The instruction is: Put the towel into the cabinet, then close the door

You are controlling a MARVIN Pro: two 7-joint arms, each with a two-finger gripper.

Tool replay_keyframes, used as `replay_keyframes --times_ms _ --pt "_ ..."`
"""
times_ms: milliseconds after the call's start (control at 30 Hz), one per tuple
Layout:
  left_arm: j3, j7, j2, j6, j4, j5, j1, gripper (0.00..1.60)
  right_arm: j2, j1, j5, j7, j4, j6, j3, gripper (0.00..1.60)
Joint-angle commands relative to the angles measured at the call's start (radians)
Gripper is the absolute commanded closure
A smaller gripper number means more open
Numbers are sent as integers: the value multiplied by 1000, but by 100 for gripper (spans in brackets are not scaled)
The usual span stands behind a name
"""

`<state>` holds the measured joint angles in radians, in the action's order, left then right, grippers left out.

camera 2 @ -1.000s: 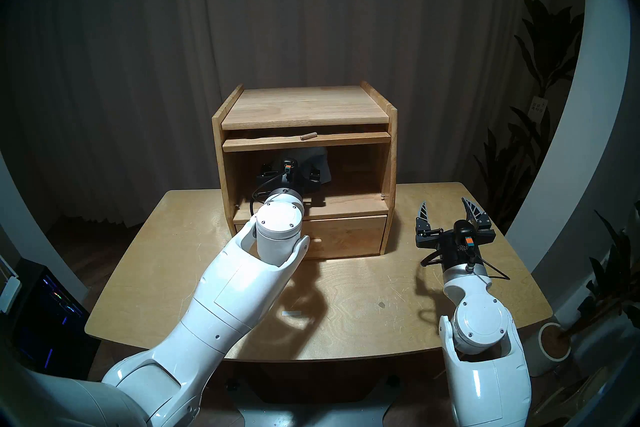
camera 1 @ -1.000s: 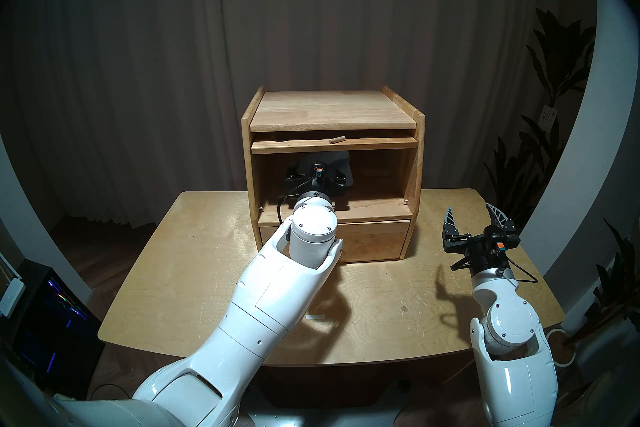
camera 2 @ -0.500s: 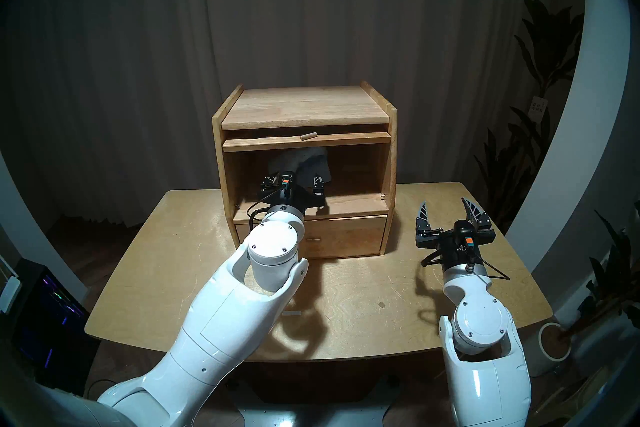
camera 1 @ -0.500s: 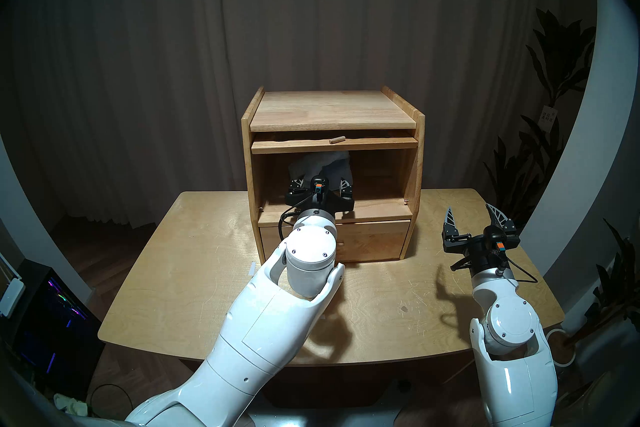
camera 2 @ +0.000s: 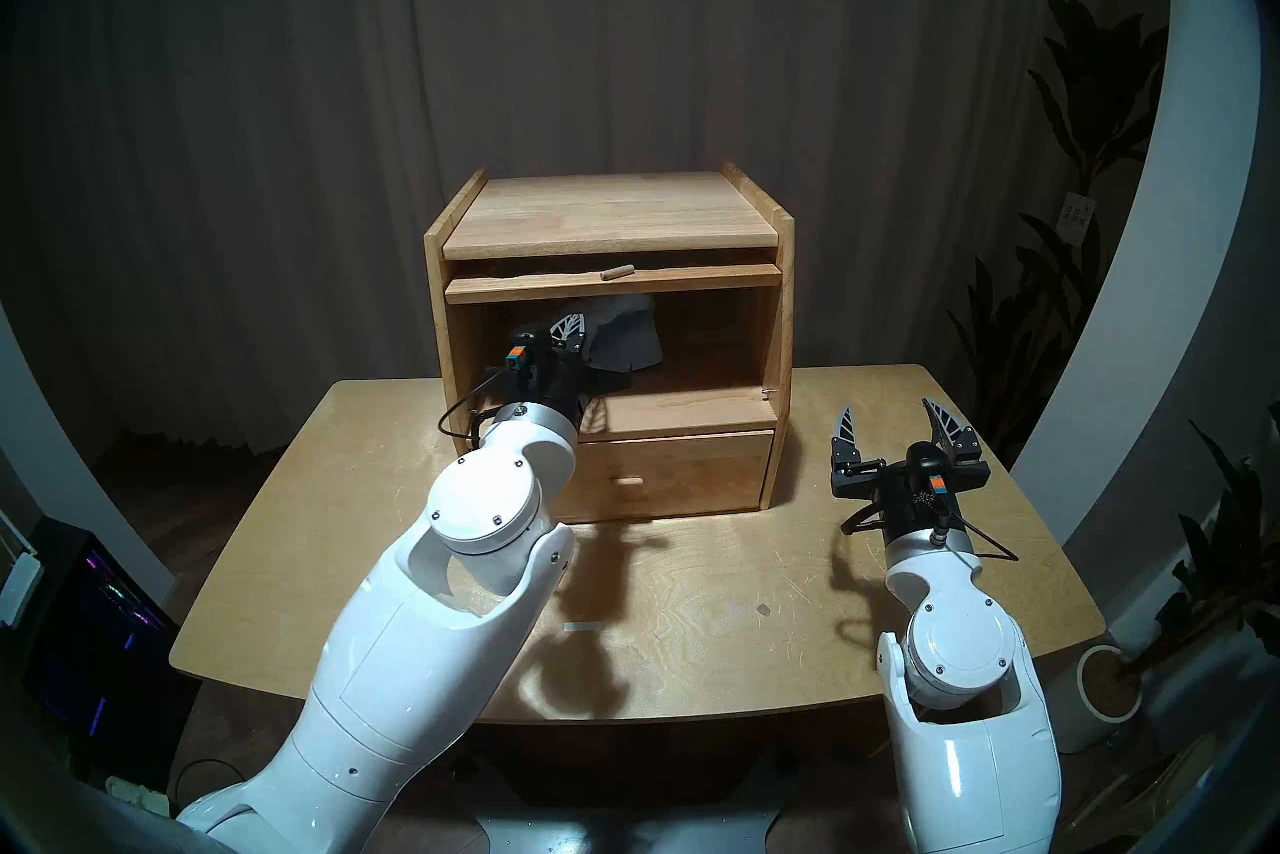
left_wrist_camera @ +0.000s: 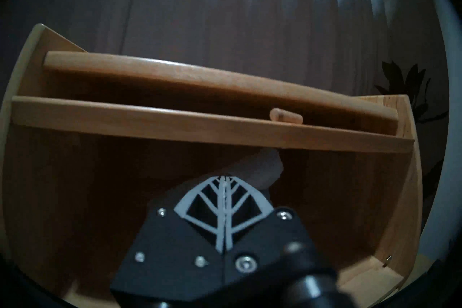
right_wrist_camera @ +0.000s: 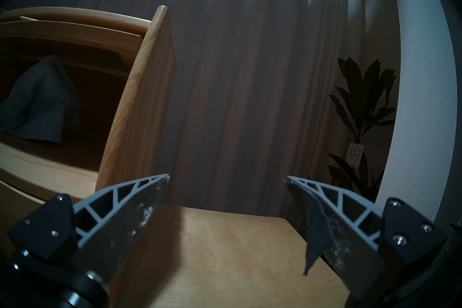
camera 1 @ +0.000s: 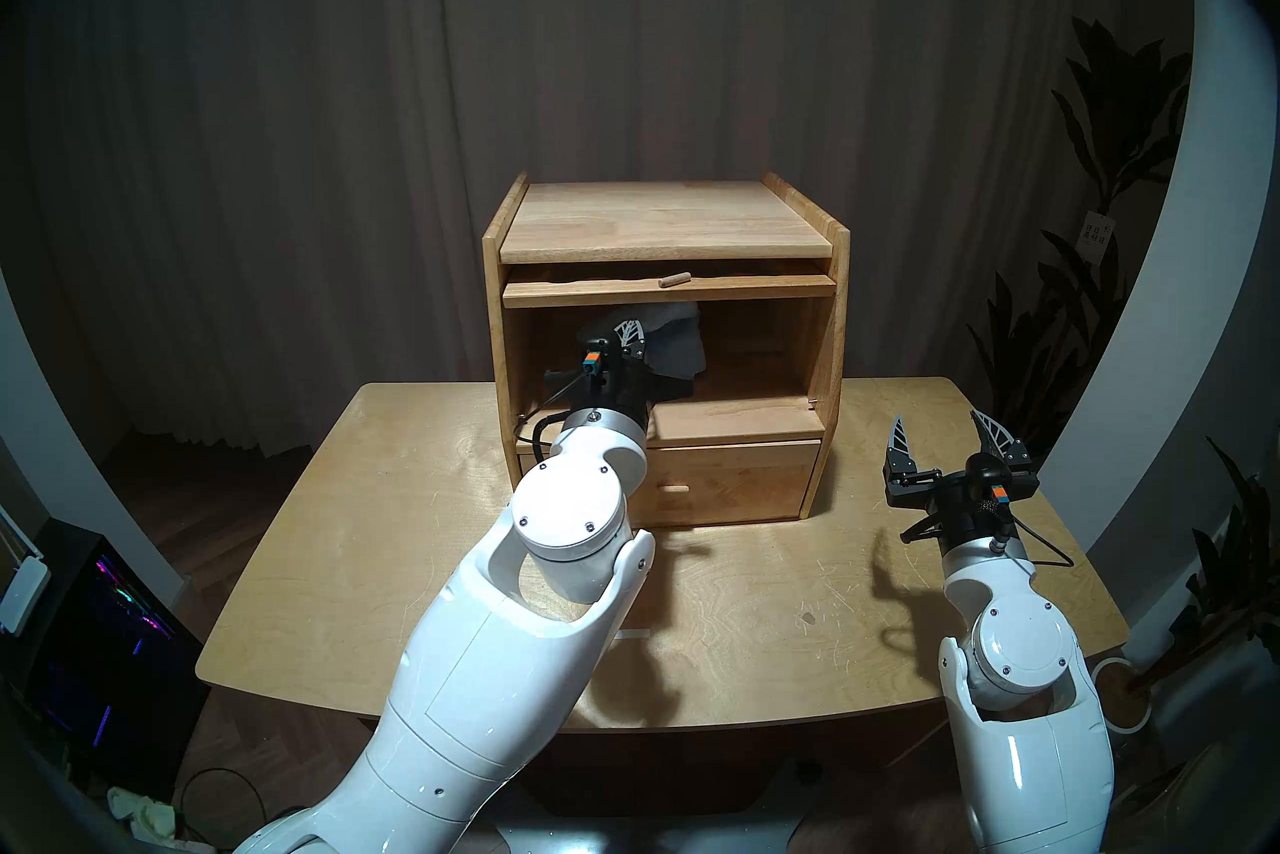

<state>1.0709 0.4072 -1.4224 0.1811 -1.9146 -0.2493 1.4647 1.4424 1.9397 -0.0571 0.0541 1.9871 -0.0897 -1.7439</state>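
You've got the small fluffy light-blue towel lying in the middle of the light-wood boxy cabinet, left gripper pinched empty in front, right gripper wide and idle, but its raised wooden flip door still needs closing.

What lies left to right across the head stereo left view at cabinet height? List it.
Left gripper → towel → cabinet right wall → right gripper → potted plant.
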Motion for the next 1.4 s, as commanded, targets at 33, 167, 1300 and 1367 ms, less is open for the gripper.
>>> replay_keyframes --times_ms 33,167,1300,1367 --pt "34 -37 66 -38 -125 -31 77 160 -2 -9 0 0 14 -5 1 0" --pt "58 -53 91 -52 -184 -62 121 160 -2 -10 0 0 12 -5 1 0" --pt "607 57 422 -55 -141 -12 448 23 -28 -26 -16 -13 24 -15 -4 0" --pt "630 38 440 -64 -137 -22 474 0 -50 -47 -29 -22 45 -19 -10 0"
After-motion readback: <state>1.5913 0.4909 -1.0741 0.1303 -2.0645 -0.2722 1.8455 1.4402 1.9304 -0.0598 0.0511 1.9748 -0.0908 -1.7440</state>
